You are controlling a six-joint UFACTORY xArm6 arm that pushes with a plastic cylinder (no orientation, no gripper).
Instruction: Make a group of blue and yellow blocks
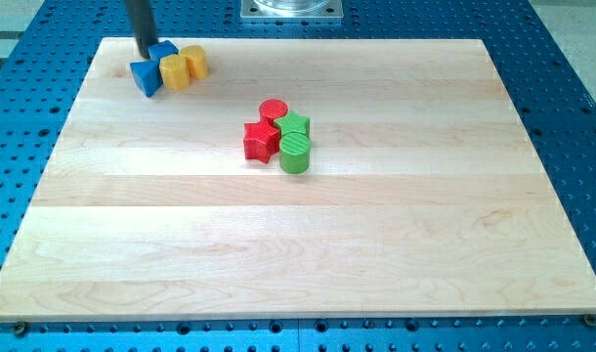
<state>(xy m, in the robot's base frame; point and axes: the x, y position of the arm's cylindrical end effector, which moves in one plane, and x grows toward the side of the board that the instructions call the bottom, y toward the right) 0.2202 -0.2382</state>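
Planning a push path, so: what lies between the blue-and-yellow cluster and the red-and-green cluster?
Nothing. In the camera view, only bare board separates the yellow blocks from the red star. My tip is beside the blue blocks.

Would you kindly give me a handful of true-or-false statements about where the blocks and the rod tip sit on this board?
1. The blue and yellow blocks sit together near the view's top left corner. True: two blue blocks touch two yellow blocks.
2. My tip is among the red and green blocks. False: it is at the blue blocks, at the view's top left.
3. The red star touches the green cylinder. True.
4. A yellow block lies in the middle cluster. False: that cluster holds only the red star, a red cylinder, a green star and the green cylinder.
5. The two clusters touch. False: bare board separates them.
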